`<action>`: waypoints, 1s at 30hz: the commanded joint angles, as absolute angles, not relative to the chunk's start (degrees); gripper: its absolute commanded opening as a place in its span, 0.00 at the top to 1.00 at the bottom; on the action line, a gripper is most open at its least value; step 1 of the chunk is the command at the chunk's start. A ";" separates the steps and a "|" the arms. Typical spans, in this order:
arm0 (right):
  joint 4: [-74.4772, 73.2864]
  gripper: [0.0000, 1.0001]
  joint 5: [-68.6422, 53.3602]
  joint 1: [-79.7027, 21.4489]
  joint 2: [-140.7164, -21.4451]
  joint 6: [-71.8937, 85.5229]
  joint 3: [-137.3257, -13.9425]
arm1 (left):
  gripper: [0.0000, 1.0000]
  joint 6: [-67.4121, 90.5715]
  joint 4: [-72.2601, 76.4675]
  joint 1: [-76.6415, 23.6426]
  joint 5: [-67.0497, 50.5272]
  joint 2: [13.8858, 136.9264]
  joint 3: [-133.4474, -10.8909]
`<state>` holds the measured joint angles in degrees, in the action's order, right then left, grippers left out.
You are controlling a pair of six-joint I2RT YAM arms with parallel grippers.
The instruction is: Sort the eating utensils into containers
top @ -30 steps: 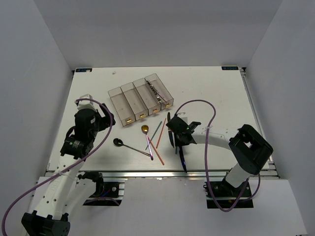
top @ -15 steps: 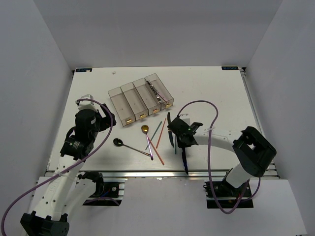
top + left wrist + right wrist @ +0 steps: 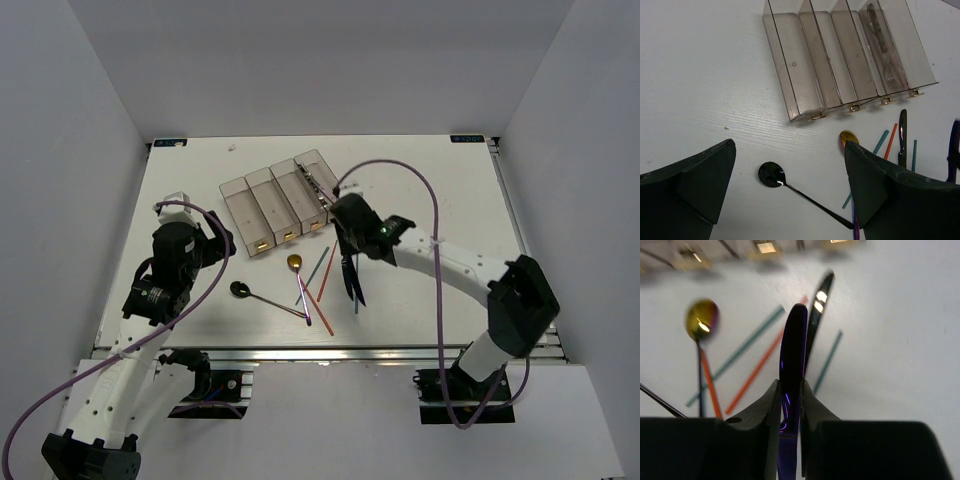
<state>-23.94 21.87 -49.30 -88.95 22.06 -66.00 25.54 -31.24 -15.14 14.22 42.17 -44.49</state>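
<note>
My right gripper (image 3: 347, 238) (image 3: 790, 386) is shut on an iridescent blue knife (image 3: 792, 340) (image 3: 354, 282) and holds it above the table, just in front of the four joined clear bins (image 3: 262, 205) (image 3: 815, 60). A black knife (image 3: 820, 302) (image 3: 902, 135) lies on the table beneath it. A gold-bowled spoon (image 3: 294, 262) (image 3: 701, 320), a dark spoon (image 3: 240, 289) (image 3: 771, 174) and red, orange and teal chopsticks (image 3: 320, 270) (image 3: 757, 367) lie nearby. A silvery fork (image 3: 885, 50) lies in the rightmost bin. My left gripper (image 3: 215, 245) (image 3: 785, 185) is open and empty above the dark spoon.
The bins stand slanted at mid-table with yellowish tags (image 3: 855, 107) on their near ends. The three left bins look empty. The table's front edge (image 3: 330, 345) runs close below the loose utensils. Grey walls close in left and right.
My right gripper has carried the blue knife from near the front edge up toward the bins. The left arm has not moved.
</note>
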 commanded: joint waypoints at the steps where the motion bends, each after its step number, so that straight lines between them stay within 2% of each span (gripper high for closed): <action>1: -15.56 1.00 15.92 -45.53 -95.25 13.20 -78.98 | 0.02 25.31 -30.85 -15.47 14.85 41.75 -44.30; 4: -19.32 1.00 11.27 -43.07 -105.44 9.68 -96.89 | 0.02 25.40 -30.94 -15.56 15.03 41.75 -44.38; 5: -20.90 1.00 9.34 -42.46 -111.47 8.62 -107.12 | 0.02 25.40 -30.85 -15.56 15.03 41.75 -44.30; 9: -24.78 1.00 5.89 -39.74 -124.93 7.30 -127.02 | 0.02 25.40 -30.94 -15.64 15.03 42.10 -44.38; 11: -23.12 1.00 4.40 -38.33 -129.35 8.17 -131.73 | 0.02 25.31 -30.85 -15.73 14.85 42.28 -44.30; 17: -8.65 1.00 0.18 -34.98 -129.64 10.90 -128.77 | 0.02 25.40 -30.76 -16.08 14.94 41.49 -44.12; 22: -6.59 1.00 -2.19 -35.24 -131.92 10.63 -129.55 | 0.02 25.31 -30.67 -16.08 14.41 41.66 -44.21; 30: -2.12 1.00 -0.26 -37.53 -131.84 7.03 -119.89 | 0.02 25.14 -30.59 -16.17 13.97 41.40 -44.12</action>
